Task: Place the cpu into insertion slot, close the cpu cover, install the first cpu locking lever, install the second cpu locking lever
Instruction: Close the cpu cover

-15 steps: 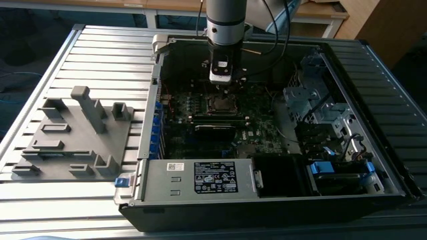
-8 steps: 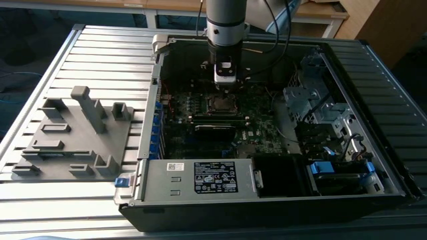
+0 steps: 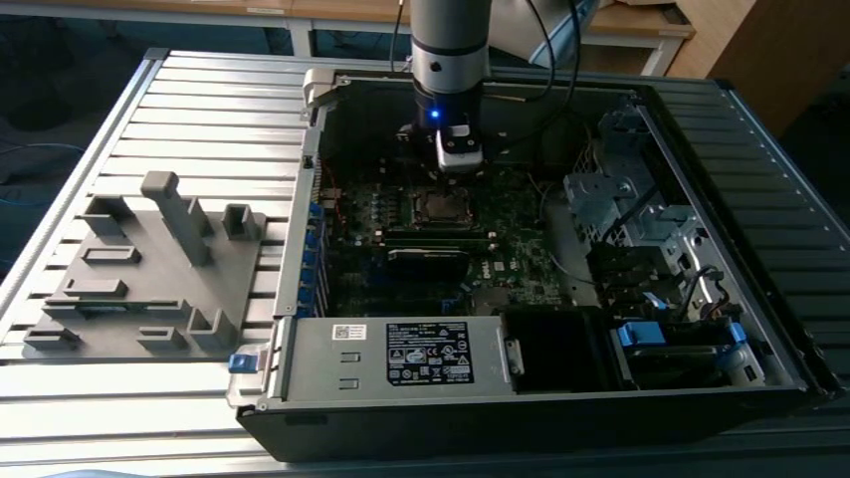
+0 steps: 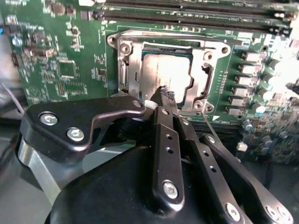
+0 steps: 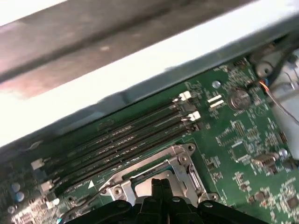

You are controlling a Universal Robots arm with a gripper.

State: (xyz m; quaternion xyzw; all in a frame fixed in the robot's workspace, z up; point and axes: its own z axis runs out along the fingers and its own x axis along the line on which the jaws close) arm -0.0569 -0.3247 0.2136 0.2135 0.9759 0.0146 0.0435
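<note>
The cpu (image 4: pixel 161 70) is seen as a small flat square with a dull, brushed silver-grey top. It is seated in the insertion slot (image 4: pixel 159 50), of which a dark strip is exposed along one edge of the chip. The chip is framed by the cpu cover (image 4: pixel 127 70), a thin silvery stamped plate with a large square opening, which appears to lie flat around it. Screw heads (image 4: pixel 125 48) are set at the cover's corners. Whether any locking lever is latched cannot be made out.

In the second wrist view the claw (image 4: pixel 164 95) is held over one edge of the chip. Its two black, bolted metal fingers (image 4: pixel 163 135) are pressed together, and nothing is seen between them. Whether the tips touch the chip cannot be told, since part of its surface is hidden behind them.

In the first wrist view the claw (image 5: pixel 158 184) is cut off by the picture's edge. Part of the cover (image 5: pixel 189 175) is seen beside long, narrow black memory slots (image 5: pixel 126 140) on the green motherboard (image 5: pixel 243 140).

In the exterior view the claw (image 3: pixel 456 167) is carried by the arm (image 3: pixel 449 40) just above the socket, where the chip (image 3: pixel 439 206) is reduced to a small grey square. The open computer case (image 3: pixel 531 423) is laid on a ribbed metal desk (image 3: pixel 199 110). A matt grey fixture (image 3: pixel 146 269) with upright blocks is set beside the case, at the exterior view's left.
</note>
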